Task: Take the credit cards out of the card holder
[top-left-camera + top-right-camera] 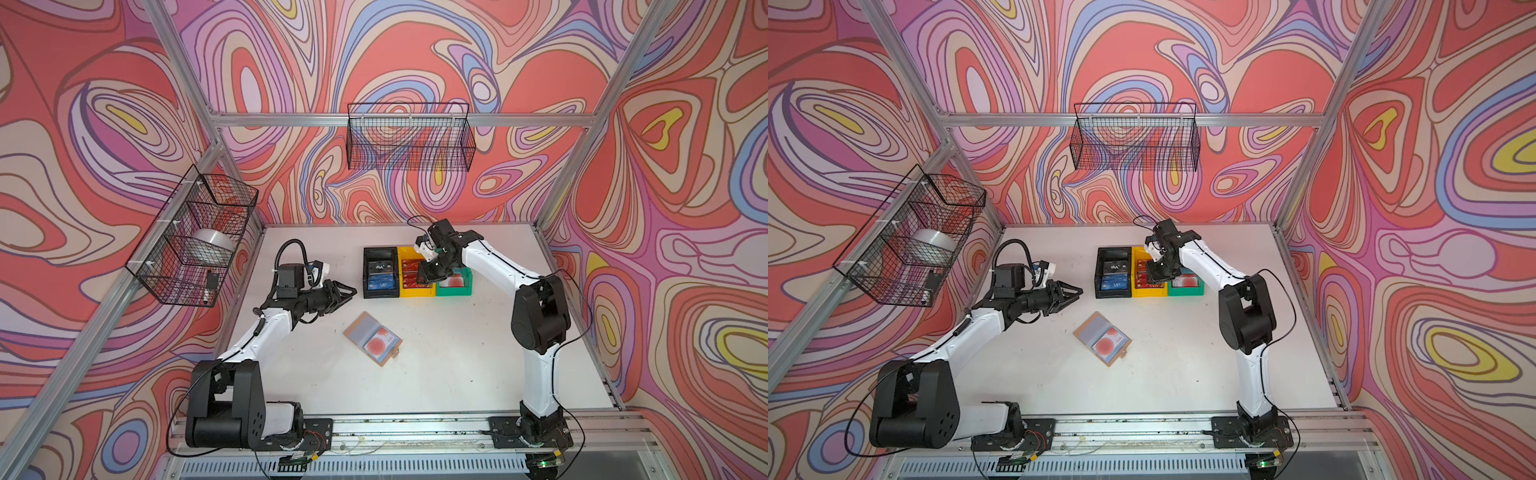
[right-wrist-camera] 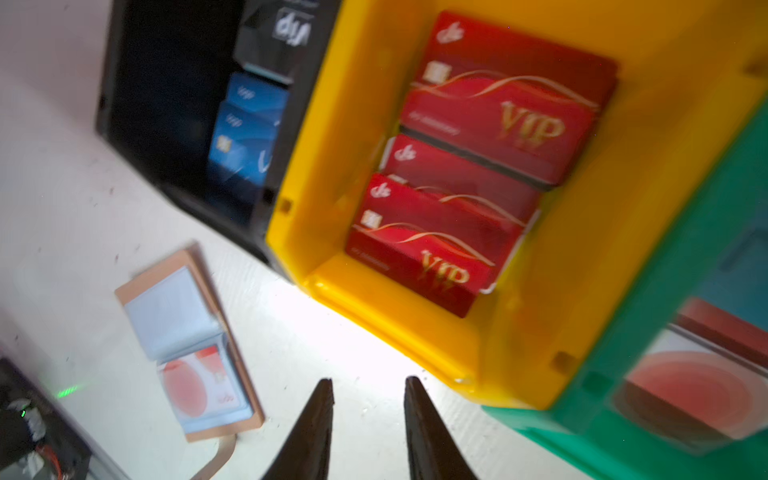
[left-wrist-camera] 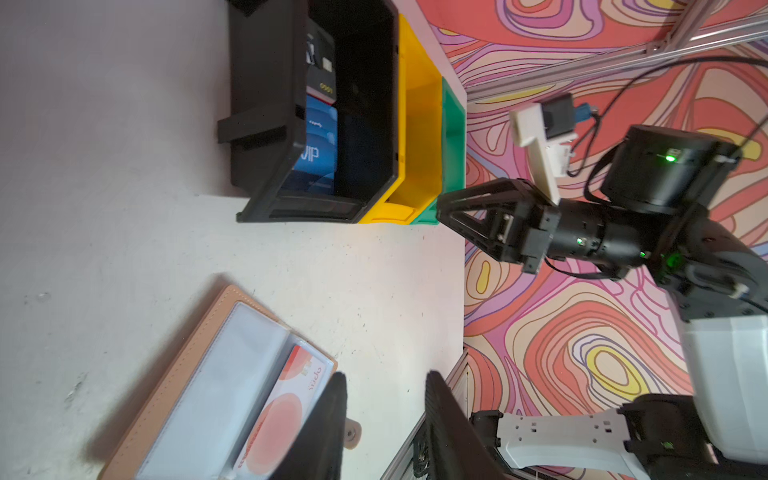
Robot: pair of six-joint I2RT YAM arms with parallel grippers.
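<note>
The tan card holder point(image 1: 362, 330) point(image 1: 1089, 329) lies open on the white table. A pale credit card with a red circle point(image 1: 378, 344) point(image 3: 282, 415) point(image 2: 193, 386) sits in its clear sleeve. My left gripper point(image 1: 348, 298) point(image 1: 1074, 299) point(image 3: 385, 376) hovers open and empty, up and to the left of the holder. My right gripper point(image 1: 428, 276) point(image 1: 1156, 274) point(image 2: 369, 380) is open and empty above the front of the yellow bin point(image 2: 299, 166) and the green bin point(image 1: 467, 276). Red VIP cards point(image 2: 478, 166) lie in the yellow bin and blue cards point(image 2: 249, 137) in the black bin point(image 1: 369, 274).
More pale red-circle cards point(image 2: 690, 390) lie in the green bin. The three bins stand in a row at the back of the table point(image 1: 457, 374). Wire baskets hang on the left wall point(image 1: 195, 237) and the back wall point(image 1: 409, 139). Aluminium frame posts edge the table.
</note>
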